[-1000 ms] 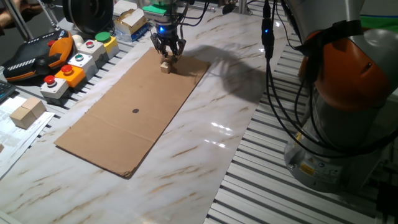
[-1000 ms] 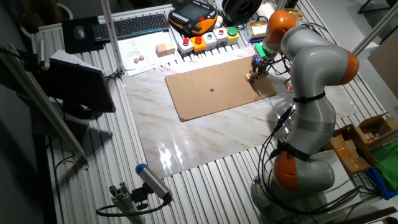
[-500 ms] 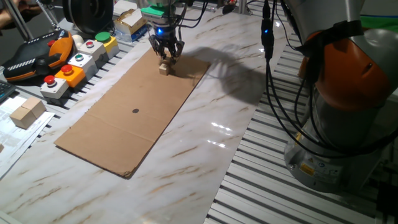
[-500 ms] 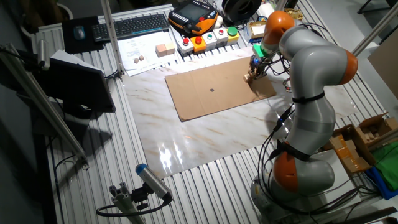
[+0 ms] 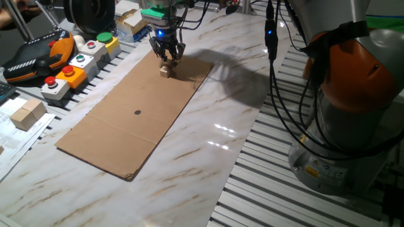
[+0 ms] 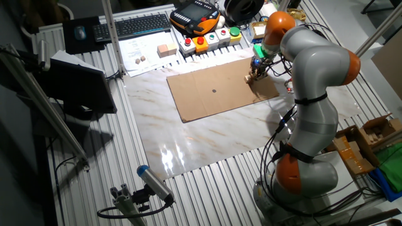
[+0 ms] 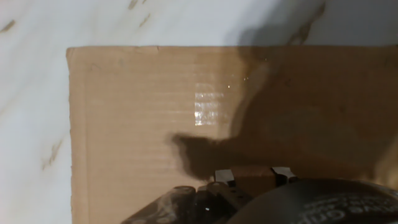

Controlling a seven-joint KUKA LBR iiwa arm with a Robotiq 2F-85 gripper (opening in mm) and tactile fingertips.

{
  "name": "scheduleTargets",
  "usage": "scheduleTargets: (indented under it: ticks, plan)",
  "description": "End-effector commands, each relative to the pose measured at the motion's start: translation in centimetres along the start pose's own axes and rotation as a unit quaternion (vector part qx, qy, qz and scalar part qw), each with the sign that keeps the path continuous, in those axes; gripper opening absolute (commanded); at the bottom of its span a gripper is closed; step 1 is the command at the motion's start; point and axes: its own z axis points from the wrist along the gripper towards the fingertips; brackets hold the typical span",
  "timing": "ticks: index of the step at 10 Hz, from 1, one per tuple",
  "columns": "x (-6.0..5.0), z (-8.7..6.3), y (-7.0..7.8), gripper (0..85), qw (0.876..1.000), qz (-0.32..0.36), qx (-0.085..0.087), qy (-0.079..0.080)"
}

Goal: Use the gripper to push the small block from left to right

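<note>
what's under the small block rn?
The small block sits on the brown cardboard sheet, near its far end, with the marble tabletop beneath. The gripper is right at the block; contact is hidden.

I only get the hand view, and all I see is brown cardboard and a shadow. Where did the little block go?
Observer: The block sits on the cardboard, right by the hand, near the far end of the sheet.
Operator: Is the hand up in the air?
Observer: No, it is low, with its fingertips down at the block.
Operator: What else is near?
Observer: A row of button boxes runs along one long edge of the cardboard, and a bigger wooden block lies farther along that side.
</note>
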Motion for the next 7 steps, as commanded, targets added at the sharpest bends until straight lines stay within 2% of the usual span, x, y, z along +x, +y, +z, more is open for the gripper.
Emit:
scheduleTargets:
  ticks: [1, 7]
  plan:
    - [0.3, 0.0, 0.0, 0.7, 1.0, 0.002, 0.0, 0.0]
    - [2.0, 0.0, 0.1, 0.7, 1.0, 0.012, 0.0, -0.006]
